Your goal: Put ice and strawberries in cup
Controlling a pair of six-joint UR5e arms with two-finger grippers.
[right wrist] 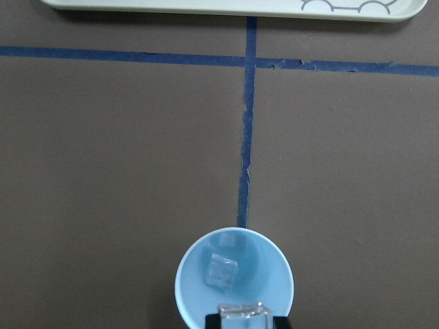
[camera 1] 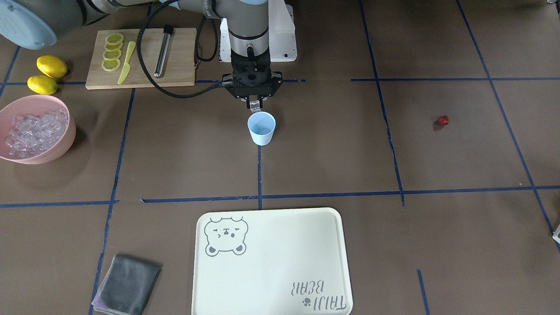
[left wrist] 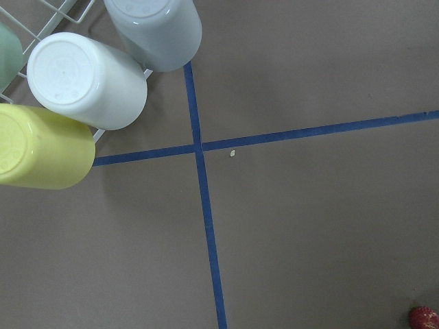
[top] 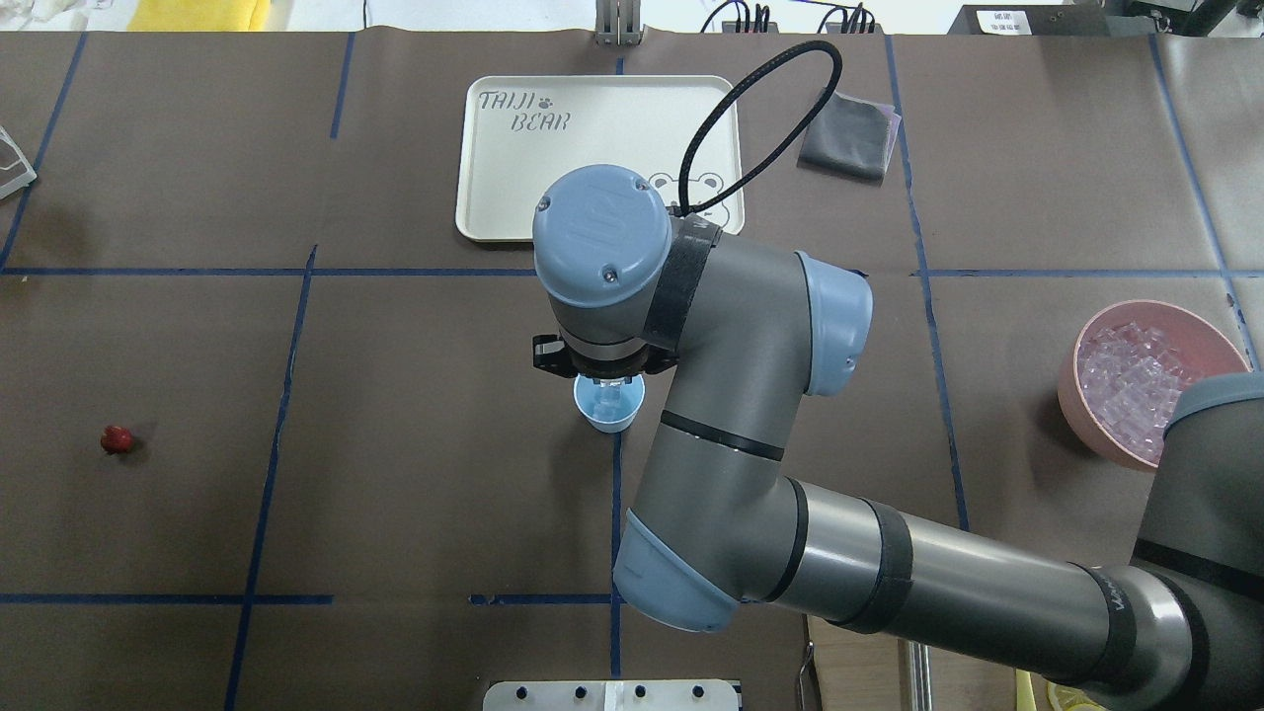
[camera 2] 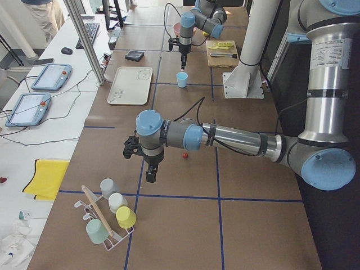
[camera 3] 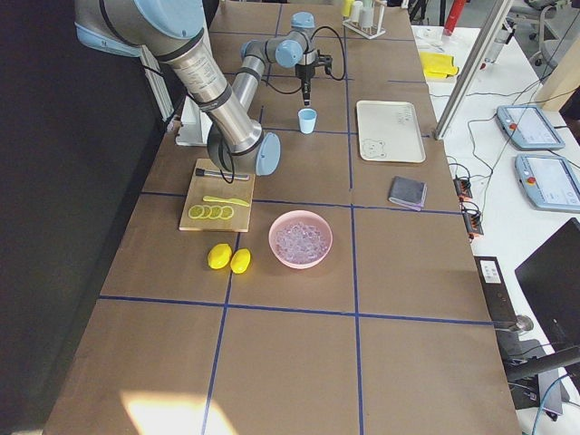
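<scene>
The light-blue cup [camera 1: 261,128] stands near the table's middle, and one ice cube [right wrist: 221,270] lies inside it. My right gripper [camera 1: 256,104] hangs just above the cup's rim on the robot's side, shut on a clear ice cube [right wrist: 241,310]. More ice [camera 1: 35,131] is heaped in the pink bowl [camera 1: 69,131]. The dark-red strawberry [camera 1: 443,120] lies alone on the mat, far from the cup. My left gripper [camera 2: 149,171] hovers near the strawberry [camera 2: 184,155]; I cannot tell whether it is open or shut. The left wrist view catches the strawberry [left wrist: 425,318] at its bottom right corner.
A cutting board [camera 1: 175,65] carries lemon slices, a yellow knife and a metal tube. Two lemons [camera 1: 48,72] lie beside it. A cream tray [camera 1: 271,262] and a grey cloth [camera 1: 127,284] sit at the operators' edge. A rack of upturned cups [camera 2: 109,216] stands at the left end.
</scene>
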